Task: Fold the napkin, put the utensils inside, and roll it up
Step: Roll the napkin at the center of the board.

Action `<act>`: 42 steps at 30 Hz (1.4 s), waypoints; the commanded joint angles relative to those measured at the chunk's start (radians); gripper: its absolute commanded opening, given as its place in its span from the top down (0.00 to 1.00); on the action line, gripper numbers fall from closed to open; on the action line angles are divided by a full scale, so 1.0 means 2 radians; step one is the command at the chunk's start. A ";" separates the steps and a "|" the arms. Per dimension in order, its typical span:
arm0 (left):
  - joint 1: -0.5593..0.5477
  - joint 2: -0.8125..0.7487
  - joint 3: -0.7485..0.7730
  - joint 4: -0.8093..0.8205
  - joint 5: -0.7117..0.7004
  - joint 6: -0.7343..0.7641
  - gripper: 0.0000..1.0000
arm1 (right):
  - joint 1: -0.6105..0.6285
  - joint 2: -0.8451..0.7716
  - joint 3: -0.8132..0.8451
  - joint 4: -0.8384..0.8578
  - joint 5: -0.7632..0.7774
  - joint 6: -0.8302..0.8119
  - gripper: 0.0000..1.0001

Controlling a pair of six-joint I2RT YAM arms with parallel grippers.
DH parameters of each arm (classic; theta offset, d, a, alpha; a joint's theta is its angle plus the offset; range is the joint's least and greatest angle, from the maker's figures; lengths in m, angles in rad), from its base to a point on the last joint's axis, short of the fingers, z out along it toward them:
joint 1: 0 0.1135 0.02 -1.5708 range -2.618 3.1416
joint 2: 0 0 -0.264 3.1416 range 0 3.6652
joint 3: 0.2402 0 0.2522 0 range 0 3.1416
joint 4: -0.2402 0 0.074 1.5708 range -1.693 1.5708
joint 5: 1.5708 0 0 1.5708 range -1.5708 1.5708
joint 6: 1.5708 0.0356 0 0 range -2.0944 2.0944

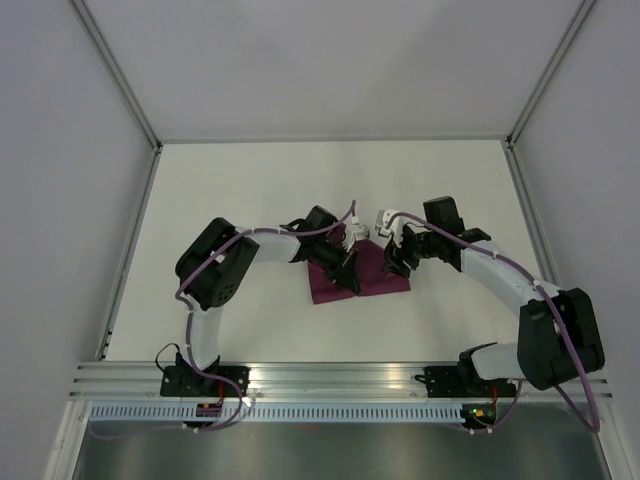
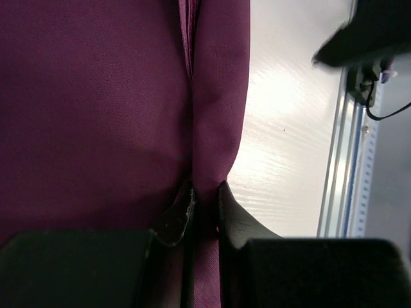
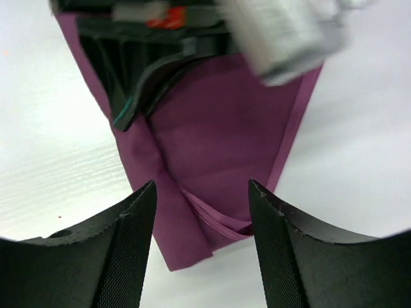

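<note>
The magenta napkin (image 1: 372,280) lies folded at the middle of the white table, several layers showing at its edges. My left gripper (image 1: 347,268) rests on it; in the left wrist view the gripper (image 2: 204,192) is shut on a raised fold of the napkin (image 2: 96,102). My right gripper (image 1: 397,262) hovers at the napkin's right side. In the right wrist view it (image 3: 202,192) is open and empty above a layered corner of the napkin (image 3: 218,135), with the left gripper's fingers (image 3: 138,83) beyond. No utensils show in any view.
A metal rail (image 1: 330,380) runs along the table's near edge and also shows in the left wrist view (image 2: 343,160). Grey walls enclose the table on three sides. The right arm's dark base (image 2: 376,32) lies beyond the napkin's edge.
</note>
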 commanded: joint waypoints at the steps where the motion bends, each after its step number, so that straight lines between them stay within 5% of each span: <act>1: 0.005 0.049 0.002 -0.105 -0.017 -0.009 0.98 | 0.053 -0.061 -0.093 0.089 0.051 -0.058 0.35; 7: 0.012 0.072 0.025 -0.129 -0.007 -0.014 0.98 | 0.170 -0.097 -0.172 0.152 0.158 -0.067 0.34; 16: 0.013 0.083 0.044 -0.148 0.002 -0.014 0.98 | 0.260 -0.077 -0.208 0.212 0.243 -0.069 0.36; 26: 0.016 0.081 0.046 -0.153 0.019 -0.008 0.96 | 0.277 -0.025 -0.203 0.212 0.271 -0.079 0.58; 32: 0.016 0.043 0.036 -0.143 0.009 0.006 0.80 | 0.277 -0.002 -0.190 0.176 0.269 -0.078 0.84; 42: 0.024 -0.076 0.017 -0.093 -0.065 -0.005 0.56 | 0.244 0.050 -0.115 0.048 0.189 -0.079 0.92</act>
